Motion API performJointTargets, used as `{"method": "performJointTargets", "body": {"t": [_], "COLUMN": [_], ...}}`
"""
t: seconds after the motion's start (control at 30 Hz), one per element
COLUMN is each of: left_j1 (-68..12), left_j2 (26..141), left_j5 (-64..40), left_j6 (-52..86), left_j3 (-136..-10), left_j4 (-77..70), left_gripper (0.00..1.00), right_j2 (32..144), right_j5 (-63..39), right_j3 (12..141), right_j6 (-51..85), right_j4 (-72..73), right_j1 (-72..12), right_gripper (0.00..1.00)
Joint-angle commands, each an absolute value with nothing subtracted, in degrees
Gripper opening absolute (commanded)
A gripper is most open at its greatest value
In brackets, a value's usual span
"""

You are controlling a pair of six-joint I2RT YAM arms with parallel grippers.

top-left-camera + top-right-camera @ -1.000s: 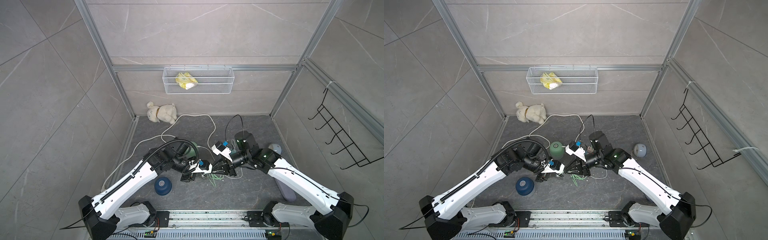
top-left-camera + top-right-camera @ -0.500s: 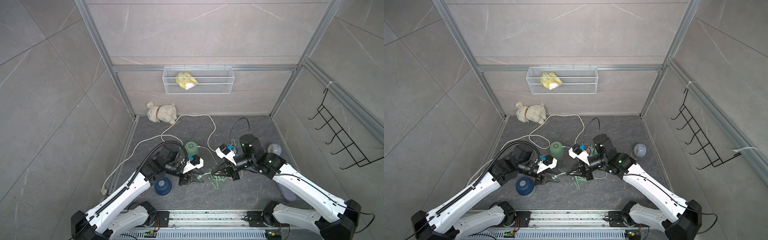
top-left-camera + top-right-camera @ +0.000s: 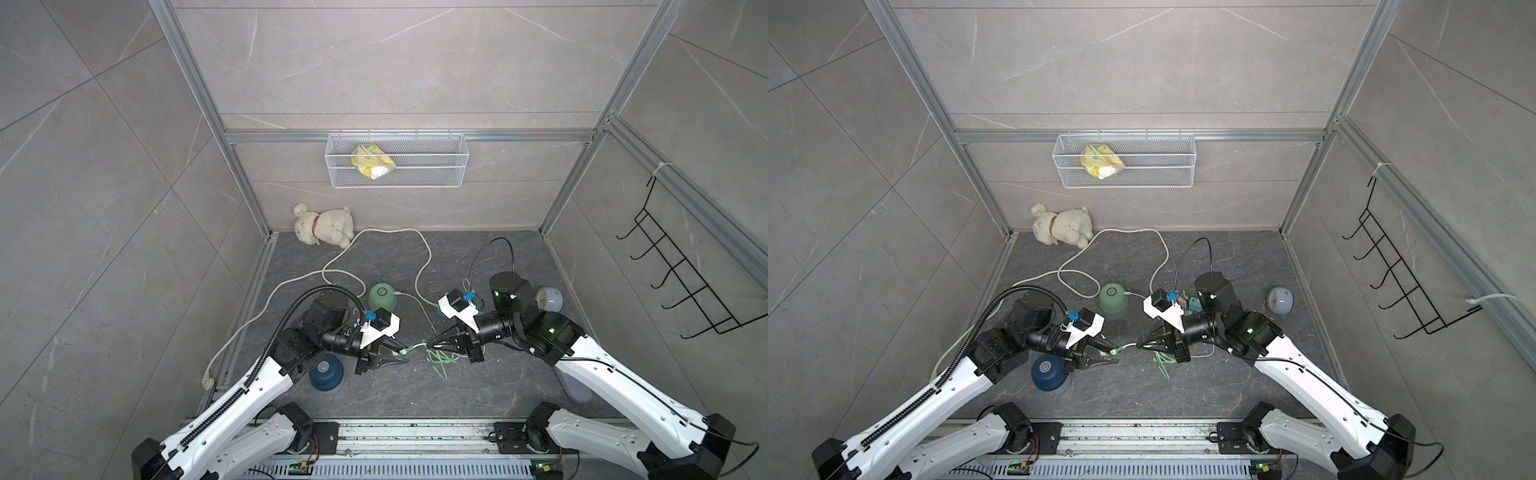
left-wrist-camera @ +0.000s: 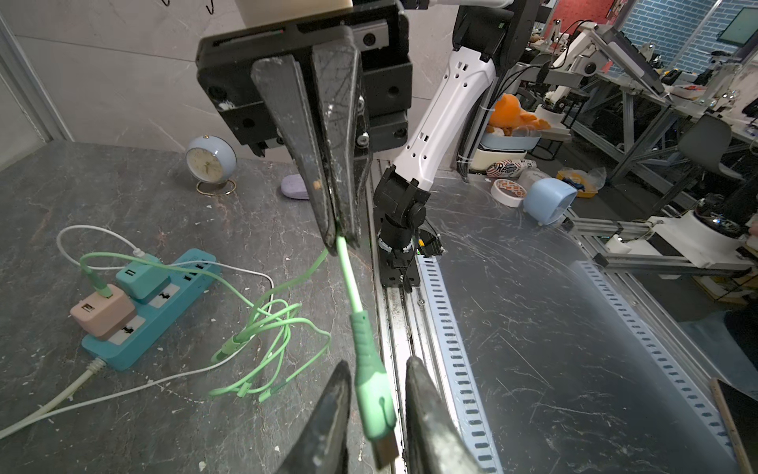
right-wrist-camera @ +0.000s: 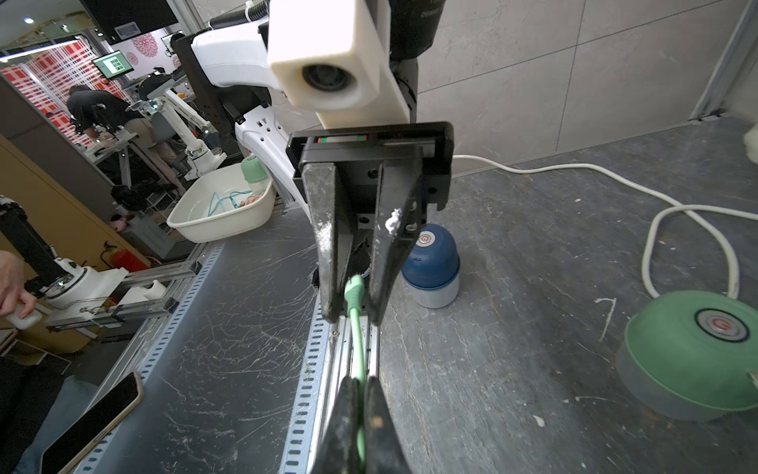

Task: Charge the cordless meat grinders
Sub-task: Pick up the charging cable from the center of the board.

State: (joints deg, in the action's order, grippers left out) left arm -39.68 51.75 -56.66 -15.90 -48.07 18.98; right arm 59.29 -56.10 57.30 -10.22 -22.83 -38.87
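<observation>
The mint green grinder (image 3: 382, 296) (image 3: 1113, 298) (image 5: 693, 349) stands mid-floor, with a thin white cable (image 3: 409, 299) reaching its side. The navy blue grinder (image 3: 325, 371) (image 3: 1047, 372) (image 5: 432, 266) stands by my left arm. My right gripper (image 3: 432, 344) (image 3: 1140, 345) (image 5: 361, 379) (image 4: 340, 242) is shut on a green cable (image 3: 415, 348). That cable's plug (image 4: 371, 394) hangs between the parted fingers of my left gripper (image 3: 401, 353) (image 3: 1113, 355) (image 4: 378, 362) (image 5: 352, 318), with a gap on one side.
A teal power strip (image 4: 164, 303) carries a pink charger (image 4: 104, 314) and a teal charger (image 4: 141, 279). Loose green cable coils (image 3: 440, 358) lie between the arms. A clock (image 3: 549, 300), a plush toy (image 3: 324, 226), a thick white cord (image 3: 374, 249) and a wall basket (image 3: 395, 166) are around.
The two grippers have barely moved from the middle. The left jaws, shut earlier, now stand parted around the plug. The green cable stretches between both grippers.
</observation>
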Motion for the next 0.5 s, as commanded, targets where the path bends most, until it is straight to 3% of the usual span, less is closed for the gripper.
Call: {"method": "performJointTargets", "body": {"t": [0.0, 0.23, 0.33, 0.37, 0.43, 0.47], "left_j1": [-39.2, -38.6, -38.5, -38.4, -38.5, -38.4], "left_j2": [52.0, 52.4, 52.9, 53.2, 53.7, 54.0], "left_j5": [-60.2, -60.7, -60.8, -60.8, -60.6, -60.6], "left_j6": [-14.4, -14.8, -15.9, -16.2, -16.7, -16.8], "left_j3": [-48.3, -48.6, -49.3, -49.5, -49.7, -49.8], "left_j4": [17.5, 17.6, 18.8, 19.1, 19.1, 18.9], "left_gripper": [0.18, 0.00, 0.00, 0.00, 0.00, 0.00], "right_j2": [57.5, 57.5, 57.6, 57.9, 58.8, 59.3], "right_j5": [-53.5, -53.2, -53.0, -53.0, -52.7, -52.9], "right_j3": [56.7, 56.5, 56.6, 56.7, 57.2, 57.4], "right_j6": [-11.8, -13.3, -13.4, -13.1, -10.8, -9.2], "right_j4": [-22.6, -23.8, -24.3, -24.5, -23.7, -22.7], "right_j1": [-38.6, -38.6, -38.6, -38.6, -38.7, -38.8], "right_gripper": [0.00, 0.00, 0.00, 0.04, 0.33, 0.40]}}
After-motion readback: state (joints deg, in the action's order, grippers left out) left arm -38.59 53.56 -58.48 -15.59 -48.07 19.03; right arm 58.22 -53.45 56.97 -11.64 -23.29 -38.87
